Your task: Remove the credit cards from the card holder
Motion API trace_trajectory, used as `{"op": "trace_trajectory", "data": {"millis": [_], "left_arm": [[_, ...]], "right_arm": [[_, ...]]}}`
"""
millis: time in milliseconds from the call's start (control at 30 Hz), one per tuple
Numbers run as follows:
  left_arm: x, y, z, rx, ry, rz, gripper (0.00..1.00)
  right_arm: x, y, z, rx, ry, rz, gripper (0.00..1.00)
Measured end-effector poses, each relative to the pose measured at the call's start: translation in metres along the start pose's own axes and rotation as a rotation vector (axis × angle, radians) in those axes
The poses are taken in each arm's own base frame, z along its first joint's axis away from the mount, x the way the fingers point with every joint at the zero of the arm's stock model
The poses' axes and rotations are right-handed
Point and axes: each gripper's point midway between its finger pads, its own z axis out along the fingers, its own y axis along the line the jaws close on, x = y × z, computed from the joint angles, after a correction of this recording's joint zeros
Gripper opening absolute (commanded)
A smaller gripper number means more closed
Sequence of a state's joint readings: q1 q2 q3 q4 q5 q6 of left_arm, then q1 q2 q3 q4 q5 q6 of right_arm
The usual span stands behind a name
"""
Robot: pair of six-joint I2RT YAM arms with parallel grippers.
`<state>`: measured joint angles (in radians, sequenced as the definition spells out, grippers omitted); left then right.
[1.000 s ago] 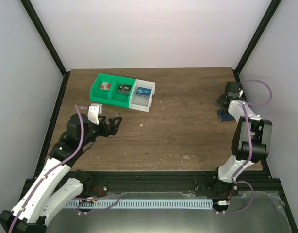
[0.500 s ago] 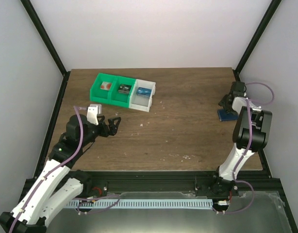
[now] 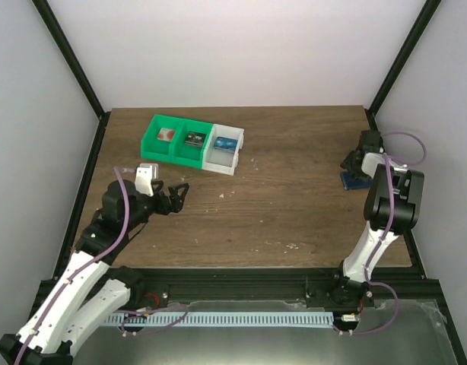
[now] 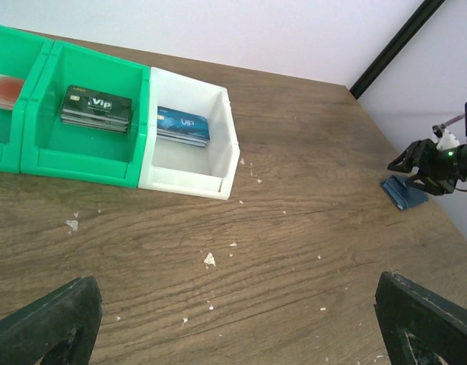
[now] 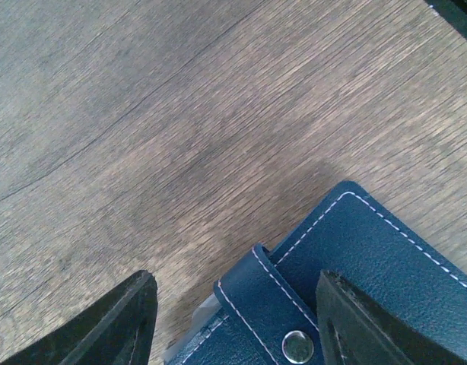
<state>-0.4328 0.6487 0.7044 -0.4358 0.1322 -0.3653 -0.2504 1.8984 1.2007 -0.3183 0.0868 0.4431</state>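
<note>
- Left gripper (image 3: 175,196) jaws are spread wide with nothing between them, hovering over the table's left half and pointing toward the tray.
- Right gripper (image 3: 354,163) jaws are apart, not clamped. In the right wrist view its fingers (image 5: 119,323) stand either side of the card holder's snap strap, with bare wood showing beside the left one. Can't tell if the other finger touches leather.
- Card holder (image 5: 370,251) is dark blue with white stitching and a metal snap on the strap. It lies on the table near the right edge, directly under the right gripper and well apart from the tray.
- Tray (image 3: 154,144) is at far left-centre, with two green bins and one white.
- Red-spot card (image 3: 166,135) is in the left green bin, the dark card (image 4: 96,108) in the middle green bin and the blue card (image 4: 183,125) in the white bin.
- Table (image 3: 294,205) is dark brown wood grain, matte, scattered with small pale flecks (image 4: 209,259).
- Walls (image 3: 233,53) are plain white on three sides, with black posts (image 3: 70,57) running up the back corners.
- A black rail (image 3: 249,281) runs along the near edge, carrying both arm bases.
</note>
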Motion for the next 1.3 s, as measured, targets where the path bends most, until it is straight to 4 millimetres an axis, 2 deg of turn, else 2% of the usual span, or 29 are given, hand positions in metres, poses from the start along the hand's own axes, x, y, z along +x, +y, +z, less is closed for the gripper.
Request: {"op": "trace_trajectory", "data": {"millis": [133, 233, 600, 933, 1167, 1300], "left_arm": [[0.0, 0.0, 0.0, 0.0, -0.001, 0.0, 1.0], [0.0, 0.0, 0.0, 0.0, -0.001, 0.0, 1.0], [-0.003, 0.0, -0.004, -0.004, -0.019, 0.002, 1.0], [-0.004, 0.002, -0.004, -0.014, -0.026, 0.002, 1.0], [-0.008, 0.001, -0.01, -0.012, -0.053, 0.004, 1.0], [-0.01, 0.005, -0.011, -0.035, -0.063, 0.0, 1.0]], "right_arm": [[0.004, 0.007, 0.0, -0.006, 0.001, -0.017, 0.59], [0.013, 0.019, -0.003, -0.024, 0.005, -0.052, 0.59], [0.084, 0.082, -0.031, -0.132, 0.055, -0.249, 0.58], [0.162, 0.148, -0.066, -0.291, 0.121, -0.456, 0.57], [0.236, 0.19, -0.103, -0.432, 0.198, -0.63, 0.57], [0.272, 0.206, -0.122, -0.489, 0.232, -0.719, 0.57]]}}
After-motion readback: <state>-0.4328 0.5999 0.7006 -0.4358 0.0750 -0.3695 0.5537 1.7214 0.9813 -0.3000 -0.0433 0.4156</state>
